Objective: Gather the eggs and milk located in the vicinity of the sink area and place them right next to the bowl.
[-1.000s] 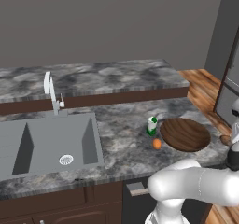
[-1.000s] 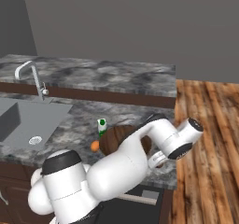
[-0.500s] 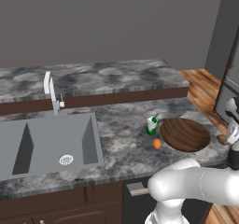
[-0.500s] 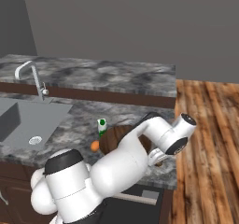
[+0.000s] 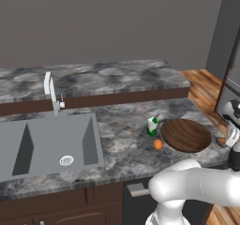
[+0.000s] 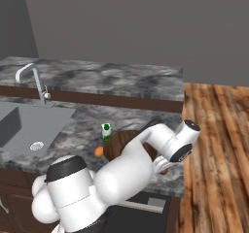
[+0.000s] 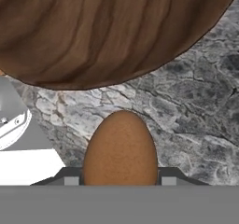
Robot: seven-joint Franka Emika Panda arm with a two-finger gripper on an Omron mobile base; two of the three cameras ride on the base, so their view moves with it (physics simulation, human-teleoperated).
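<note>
Brown and smooth, the darker oval egg (image 7: pixel 120 148) is sitting clamped in the hand (image 7: pixel 120 180), hovering over grey marbled worktop (image 7: pixel 196 106) just beside the wide wooden bowl (image 7: pixel 107 27). Letting go from height is risking a roll off the nearby edge.

- The white arm (image 6: pixel 126 166) reaches forward from its base and bends at a dark-capped elbow past the right side of the bowl (image 5: pixel 185 135).
- Its wrist (image 5: pixel 231 134) turns downward at the bowl's right rim, hand pointing down toward the counter (image 7: pixel 186 106) just beside the bowl.
- The gripper (image 7: pixel 120 180) is closed on the brown egg (image 7: pixel 120 149), one finger on each side of it.
- In the hand view the held egg sits just off the bowl's edge, over the counter.
</note>
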